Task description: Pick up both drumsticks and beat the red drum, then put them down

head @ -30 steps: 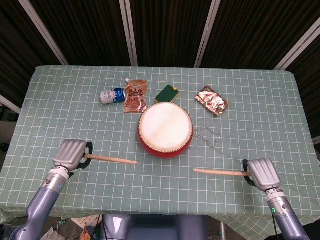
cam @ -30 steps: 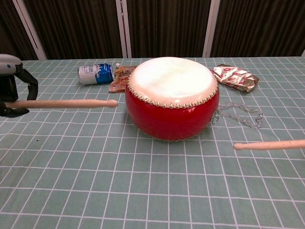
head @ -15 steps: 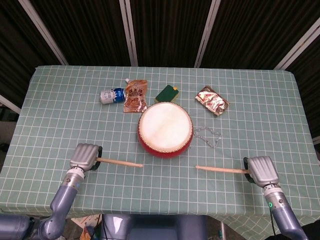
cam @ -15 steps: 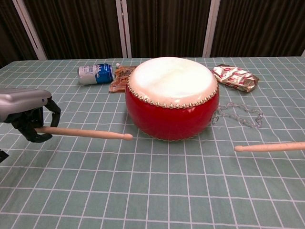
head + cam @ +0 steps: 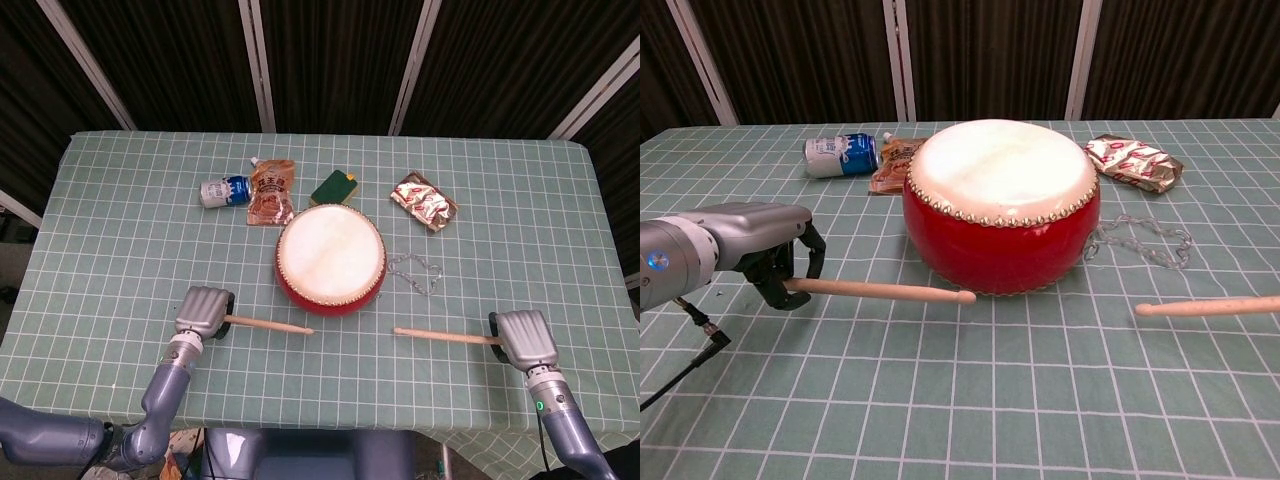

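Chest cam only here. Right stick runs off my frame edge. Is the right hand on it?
Observer: Yes. The head view shows the right hand gripping the butt end of the right drumstick.
Operator: The left stick tip looks like it touches the drum.
Observer: From above, the tip of the left drumstick sits apart from the red drum, on its near side.
Operator: Anything behind the drum?
Observer: A green sponge, hidden from you by the drum.

green checked table (image 5: 120, 210), dark slatted wall (image 5: 330, 60)
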`<state>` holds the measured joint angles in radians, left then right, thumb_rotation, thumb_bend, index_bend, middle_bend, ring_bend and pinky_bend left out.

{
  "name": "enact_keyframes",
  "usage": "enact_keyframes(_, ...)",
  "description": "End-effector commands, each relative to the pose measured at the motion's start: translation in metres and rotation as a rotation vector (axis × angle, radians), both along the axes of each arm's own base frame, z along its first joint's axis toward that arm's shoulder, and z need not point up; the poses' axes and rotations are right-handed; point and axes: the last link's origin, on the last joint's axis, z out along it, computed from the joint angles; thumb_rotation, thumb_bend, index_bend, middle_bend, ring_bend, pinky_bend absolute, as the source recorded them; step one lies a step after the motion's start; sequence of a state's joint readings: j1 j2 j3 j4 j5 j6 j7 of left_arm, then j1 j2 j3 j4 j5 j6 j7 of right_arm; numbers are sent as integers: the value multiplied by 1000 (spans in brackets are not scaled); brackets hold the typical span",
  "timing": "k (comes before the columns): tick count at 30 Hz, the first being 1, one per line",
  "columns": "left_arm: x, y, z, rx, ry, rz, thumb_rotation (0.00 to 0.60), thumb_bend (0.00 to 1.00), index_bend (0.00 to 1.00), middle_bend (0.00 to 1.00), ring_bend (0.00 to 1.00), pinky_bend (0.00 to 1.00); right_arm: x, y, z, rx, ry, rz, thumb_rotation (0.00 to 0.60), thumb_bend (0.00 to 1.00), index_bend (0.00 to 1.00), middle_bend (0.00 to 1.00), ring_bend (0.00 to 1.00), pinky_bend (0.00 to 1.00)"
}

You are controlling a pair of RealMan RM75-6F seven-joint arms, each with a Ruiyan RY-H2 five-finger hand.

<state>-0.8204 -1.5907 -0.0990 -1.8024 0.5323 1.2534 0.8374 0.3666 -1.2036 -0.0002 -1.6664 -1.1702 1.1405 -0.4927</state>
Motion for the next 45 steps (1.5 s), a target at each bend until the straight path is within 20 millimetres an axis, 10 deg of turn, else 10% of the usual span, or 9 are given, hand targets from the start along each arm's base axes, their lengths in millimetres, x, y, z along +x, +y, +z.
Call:
enact_keyframes(1,0,0,0,1,3,-4,600,264,415,1000,1000,1000,-1,0,1,0,11,-1,600,483,591,1000,1000,1000)
enact_keyframes(18,-11,-5,15,-16,55,-9,600,118,216,789,861,989,-1,5,0,26,98,8,600,333,347,856,886,813)
enact_keyframes(23,-18,-6,27,0,41,14,600,103,155,543,634,708,-1,6,1,22,120,7,600,333,290,713,761,715)
enact_keyframes(34,-52,-32,92,149,-123,-22,600,99,78,49,93,230,11,9,26,-92,-13,-14,600,274,5,136,122,236)
enact_keyframes(45,-121,-76,155,326,-129,-111,600,15,0,0,0,36,11,41,76,-327,-223,101,600,173,0,0,0,42)
